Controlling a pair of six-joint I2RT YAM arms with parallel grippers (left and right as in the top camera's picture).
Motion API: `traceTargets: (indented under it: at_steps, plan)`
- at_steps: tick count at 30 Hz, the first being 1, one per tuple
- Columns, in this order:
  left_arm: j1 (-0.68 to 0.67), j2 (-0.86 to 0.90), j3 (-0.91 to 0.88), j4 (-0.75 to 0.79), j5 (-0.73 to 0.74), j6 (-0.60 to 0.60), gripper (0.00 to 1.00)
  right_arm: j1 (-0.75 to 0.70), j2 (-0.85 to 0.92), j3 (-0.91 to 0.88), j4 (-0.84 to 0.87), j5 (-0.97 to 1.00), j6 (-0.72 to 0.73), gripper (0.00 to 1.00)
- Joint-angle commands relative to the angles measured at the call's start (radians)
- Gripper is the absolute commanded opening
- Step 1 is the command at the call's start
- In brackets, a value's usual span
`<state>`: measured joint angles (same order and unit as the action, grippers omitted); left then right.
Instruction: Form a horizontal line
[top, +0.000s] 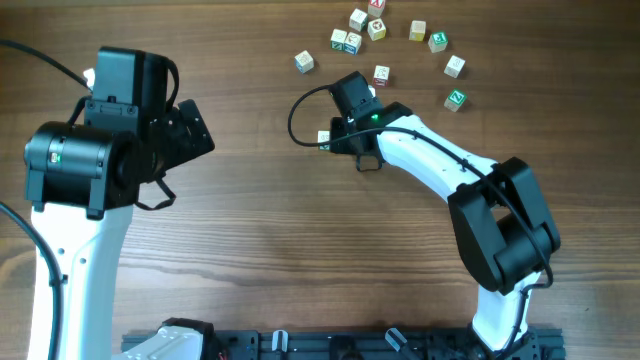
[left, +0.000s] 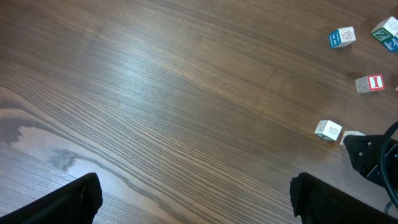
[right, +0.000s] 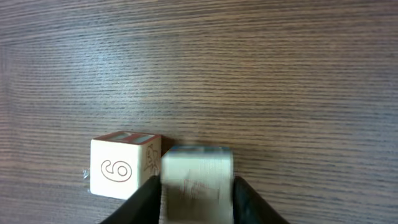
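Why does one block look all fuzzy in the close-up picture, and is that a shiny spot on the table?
Right wrist view: the cube in the right pincer is blurred, while the neighbouring cube is sharp. Left wrist view: pale glare streaks the table. Overhead view: even light, soft shadows.

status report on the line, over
left gripper open, empty. right gripper opening around cube, beside second cube. no third yet. loose cubes well away.
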<state>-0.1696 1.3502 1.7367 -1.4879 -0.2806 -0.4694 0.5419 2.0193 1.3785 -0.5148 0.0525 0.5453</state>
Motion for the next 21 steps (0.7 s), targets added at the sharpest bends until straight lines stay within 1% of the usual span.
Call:
traceTargets:
  at_steps: [1, 6, 9, 10, 11, 13, 17, 19, 21]
  plan:
    - [0.006, 0.0, 0.003, 0.002, -0.012, -0.01, 1.0, 0.001, 0.01, -0.005, -0.012, 0.025, 0.042, 0.39]
    - [0.006, 0.0, 0.003, 0.002, -0.012, -0.01, 1.0, 0.0, 0.01, -0.005, -0.014, 0.023, 0.042, 0.39]
    - [0.006, 0.0, 0.003, 0.002, -0.012, -0.01, 1.0, 0.0, 0.006, 0.01, 0.002, 0.023, 0.042, 0.41]
    - [0.006, 0.0, 0.003, 0.002, -0.012, -0.01, 1.0, -0.002, -0.002, 0.032, -0.018, 0.023, 0.042, 0.43]
    - [0.006, 0.0, 0.003, 0.002, -0.012, -0.01, 1.0, -0.005, -0.013, 0.066, -0.053, 0.023, 0.042, 0.47]
    - [0.006, 0.0, 0.003, 0.002, -0.012, -0.01, 1.0, -0.015, -0.036, 0.127, -0.11, 0.024, 0.032, 0.5]
    - [0.006, 0.0, 0.003, 0.002, -0.012, -0.01, 1.0, -0.049, -0.09, 0.267, -0.187, 0.027, -0.027, 0.65]
    - [0.006, 0.0, 0.003, 0.002, -0.012, -0.01, 1.0, -0.068, -0.093, 0.332, -0.195, 0.043, -0.06, 0.72]
    - [0.006, 0.0, 0.003, 0.002, -0.012, -0.01, 1.0, -0.082, -0.093, 0.341, -0.169, 0.091, -0.067, 0.76]
